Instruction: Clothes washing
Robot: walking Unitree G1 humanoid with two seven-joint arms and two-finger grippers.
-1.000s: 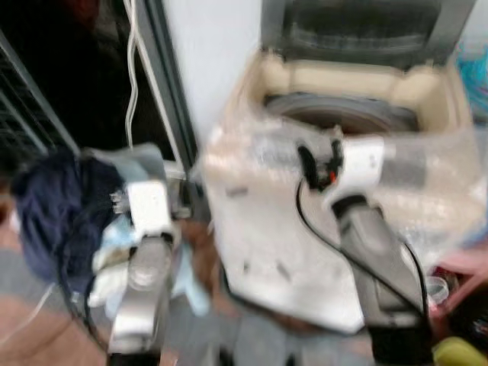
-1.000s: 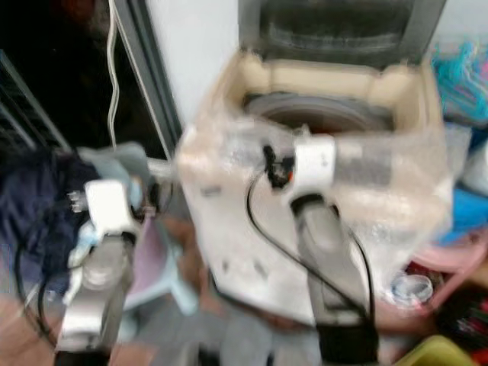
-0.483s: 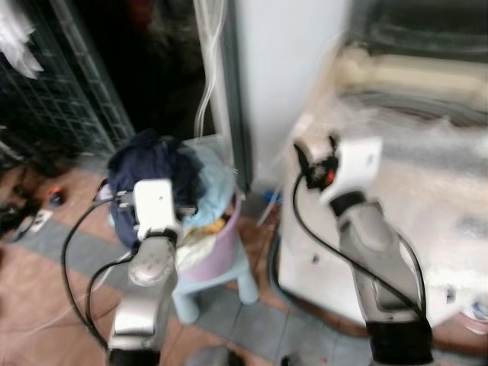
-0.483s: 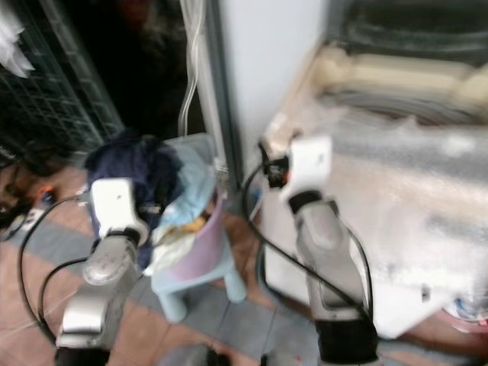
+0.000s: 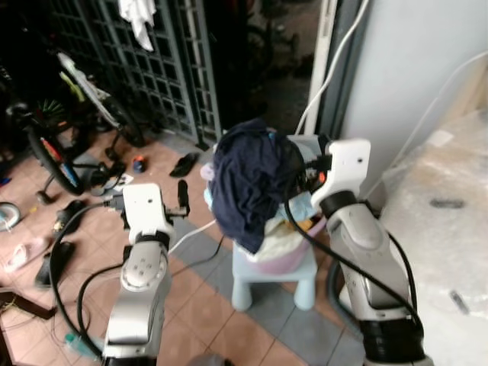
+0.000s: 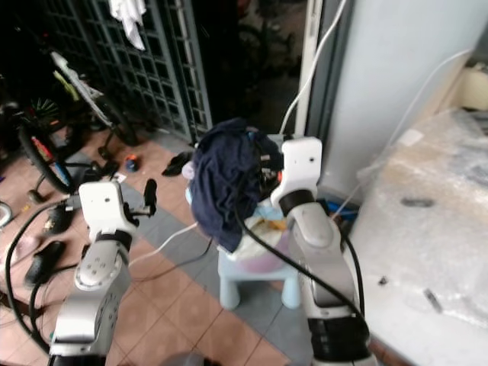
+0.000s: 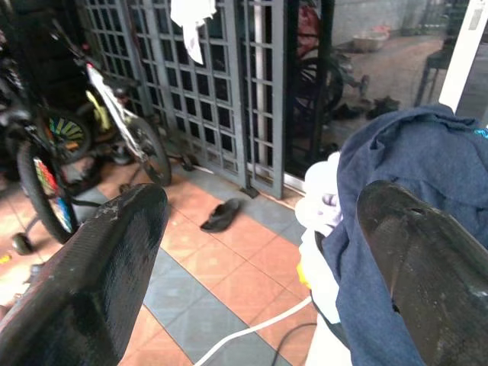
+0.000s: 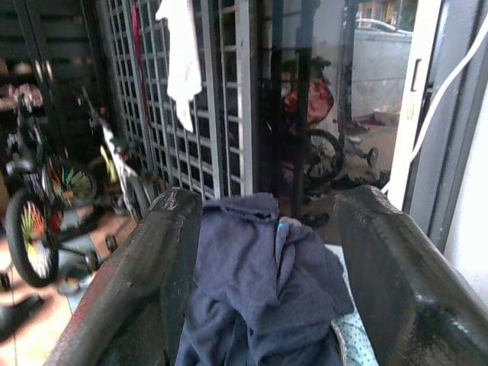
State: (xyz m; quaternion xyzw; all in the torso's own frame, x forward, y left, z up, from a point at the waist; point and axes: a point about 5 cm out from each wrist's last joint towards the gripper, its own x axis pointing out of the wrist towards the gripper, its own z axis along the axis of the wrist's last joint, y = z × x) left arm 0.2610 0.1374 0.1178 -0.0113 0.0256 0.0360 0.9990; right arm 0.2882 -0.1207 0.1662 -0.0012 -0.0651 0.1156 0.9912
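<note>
I have the pile of laundry centre frame: a dark navy garment (image 5: pixel 248 179) heaped over lighter clothes in a pink basin (image 5: pixel 286 259), which sits on a small pale-blue stool (image 5: pixel 271 278). The washing machine (image 5: pixel 446 229), wrapped in clear plastic, stands at the right edge. My right gripper (image 8: pixel 263 252) is nearest, fingers spread wide and holding nothing, the navy garment framed between them in the wrist view. My left gripper (image 7: pixel 259 252) is also wide open and empty, hovering left of the pile over the tiled floor (image 5: pixel 191 305). The step in hand, as I judge it, is the first grab. I should drop the right fingers onto the garment's crown and pinch deep into the folds. Watch the white cable (image 5: pixel 191 232) near the stool, and avoid tipping the basin.
</note>
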